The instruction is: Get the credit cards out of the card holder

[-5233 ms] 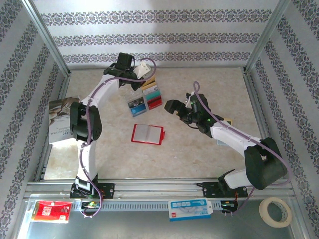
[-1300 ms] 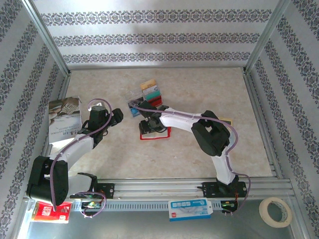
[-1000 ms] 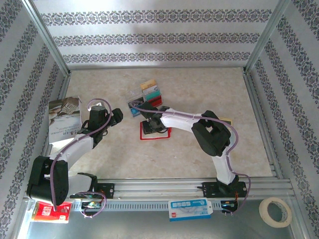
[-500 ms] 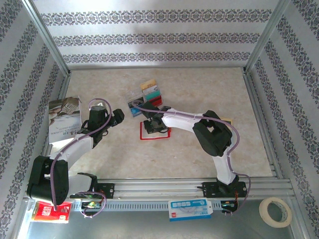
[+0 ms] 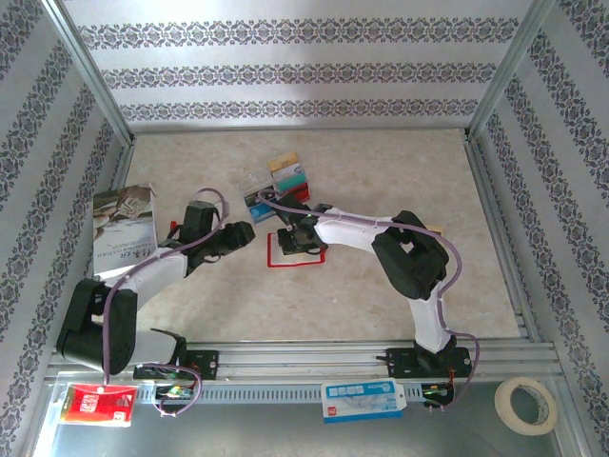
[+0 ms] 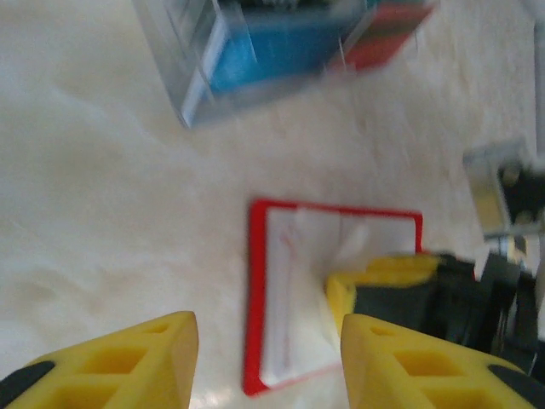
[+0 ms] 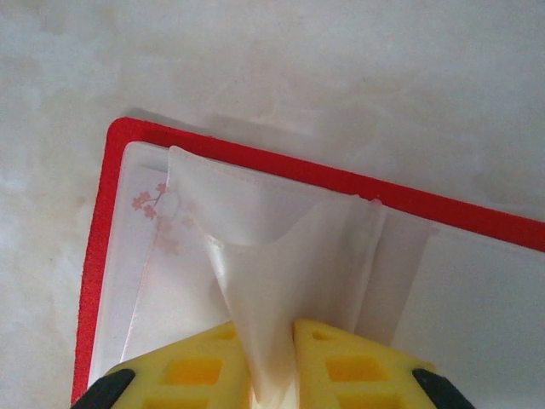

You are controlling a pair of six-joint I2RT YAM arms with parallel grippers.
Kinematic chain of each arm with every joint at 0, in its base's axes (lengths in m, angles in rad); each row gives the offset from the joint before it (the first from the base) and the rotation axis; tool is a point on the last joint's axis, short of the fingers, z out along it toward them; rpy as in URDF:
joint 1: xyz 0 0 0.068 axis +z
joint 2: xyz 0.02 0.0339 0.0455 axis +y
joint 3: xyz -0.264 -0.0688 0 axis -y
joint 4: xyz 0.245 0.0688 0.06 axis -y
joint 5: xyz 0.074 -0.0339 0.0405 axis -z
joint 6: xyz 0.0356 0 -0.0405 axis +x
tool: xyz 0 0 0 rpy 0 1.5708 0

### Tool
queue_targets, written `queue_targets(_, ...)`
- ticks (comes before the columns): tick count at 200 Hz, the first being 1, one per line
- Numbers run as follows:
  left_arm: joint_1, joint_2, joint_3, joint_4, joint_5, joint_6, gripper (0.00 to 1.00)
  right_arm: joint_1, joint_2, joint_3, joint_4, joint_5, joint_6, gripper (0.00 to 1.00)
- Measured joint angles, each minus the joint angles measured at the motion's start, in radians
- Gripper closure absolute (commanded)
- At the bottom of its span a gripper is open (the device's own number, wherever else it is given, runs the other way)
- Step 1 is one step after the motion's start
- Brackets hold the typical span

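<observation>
The work surface is a pale marbled table (image 5: 400,162), enclosed at the back and on both sides by walls (image 5: 304,71) papered with grey floral bands. A printed magazine (image 5: 122,228) lies flat at the left edge of the table. A metal rail (image 5: 304,360) runs along the near edge. On the grey ledge (image 5: 238,424) in front of it lie a red-and-white packet (image 5: 95,403) at the left, a blue-and-white packet (image 5: 362,400) near the middle, and a roll of pale tape (image 5: 501,407) at the right.

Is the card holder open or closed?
Open: holder lies spread flat, pale pockets facing up, right fingers pinching one.
</observation>
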Motion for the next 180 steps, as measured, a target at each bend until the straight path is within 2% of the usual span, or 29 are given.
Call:
queue_targets(31, -0.107, 0.050, 0.011, -0.023, -0.014, -0.036, 0.69, -0.009, -0.005, -0.010, 0.014, -0.020, 0.017, 0.80)
queue_targets(58, -0.153, 0.074, 0.013, -0.023, -0.036, -0.079, 0.73, -0.013, -0.008, -0.020, 0.026, -0.035, 0.025, 0.80)
queue_targets(124, -0.178, 0.152, 0.013, 0.061, -0.031, -0.174, 0.80, -0.019, -0.011, -0.029, 0.038, -0.051, 0.043, 0.80)
queue_targets(180, -0.179, 0.212, 0.014, 0.094, -0.027, -0.195, 0.78, -0.019, -0.014, -0.035, 0.045, -0.052, 0.043, 0.80)
